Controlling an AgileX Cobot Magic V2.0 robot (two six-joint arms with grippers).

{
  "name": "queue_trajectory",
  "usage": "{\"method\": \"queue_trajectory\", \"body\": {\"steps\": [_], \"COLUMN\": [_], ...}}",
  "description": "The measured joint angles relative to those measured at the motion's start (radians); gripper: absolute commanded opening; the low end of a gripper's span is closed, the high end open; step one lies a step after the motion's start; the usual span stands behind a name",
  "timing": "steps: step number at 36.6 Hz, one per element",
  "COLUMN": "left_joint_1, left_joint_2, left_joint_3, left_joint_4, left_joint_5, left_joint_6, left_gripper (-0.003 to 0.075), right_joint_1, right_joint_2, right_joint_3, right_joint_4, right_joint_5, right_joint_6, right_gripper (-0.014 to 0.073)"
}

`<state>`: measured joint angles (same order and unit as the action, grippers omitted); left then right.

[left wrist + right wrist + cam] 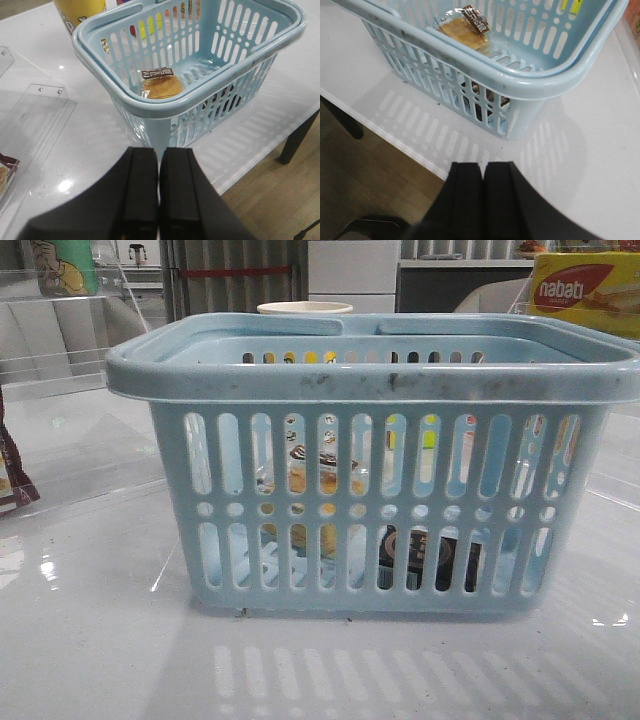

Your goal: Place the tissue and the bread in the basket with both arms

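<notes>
The light-blue basket (372,375) stands on the white table and fills the front view. The wrapped bread (161,86) lies on its floor; it also shows in the right wrist view (464,31) and through the slots in the front view (312,472). The black tissue pack (432,558) lies inside against the near wall, seen through the slots; a dark part of it shows in the right wrist view (481,102). My left gripper (159,152) is shut and empty, back from the basket's near corner. My right gripper (482,166) is shut and empty, back from the basket over the table edge.
A yellow-red nabati box (585,292) stands at the back right. A dark red-brown snack packet (14,475) lies at the far left, also in the left wrist view (7,172). Clear acrylic sheets (37,107) lie left of the basket. A yellow tub (80,10) stands behind it.
</notes>
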<state>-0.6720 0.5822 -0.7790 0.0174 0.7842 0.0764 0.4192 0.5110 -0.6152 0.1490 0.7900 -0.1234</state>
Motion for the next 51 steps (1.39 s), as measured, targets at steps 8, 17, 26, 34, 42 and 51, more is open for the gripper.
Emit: {"method": "queue_trajectory", "body": {"steps": [8,17,26,34,42,51], "left_joint_1": [0.0,0.0,0.0,0.0,0.014,0.161], "left_joint_2": [0.0,0.0,0.0,0.0,-0.029,-0.117], "left_joint_3": [0.0,0.0,0.0,0.0,0.0,0.062], "left_joint_4": [0.0,0.0,0.0,0.0,0.0,0.0], "left_joint_5": [0.0,0.0,0.0,0.0,0.0,-0.073], "left_joint_6": [0.0,0.0,0.0,0.0,0.0,0.0], "left_gripper": [0.0092,0.0092,0.0092,0.0092,0.0092,0.0092], "right_joint_1": [0.0,0.0,0.0,0.0,0.0,0.0], "right_joint_2": [0.0,0.0,0.0,0.0,0.0,0.0], "right_joint_3": [0.0,0.0,0.0,0.0,0.0,0.0], "right_joint_4": [0.0,0.0,0.0,0.0,-0.001,-0.001], "right_joint_5": [0.0,0.0,0.0,0.0,0.0,0.002], "right_joint_6": [0.0,0.0,0.0,0.0,0.0,0.0], "right_gripper": [0.0053,0.0053,0.0053,0.0053,0.0053,0.0053]}}
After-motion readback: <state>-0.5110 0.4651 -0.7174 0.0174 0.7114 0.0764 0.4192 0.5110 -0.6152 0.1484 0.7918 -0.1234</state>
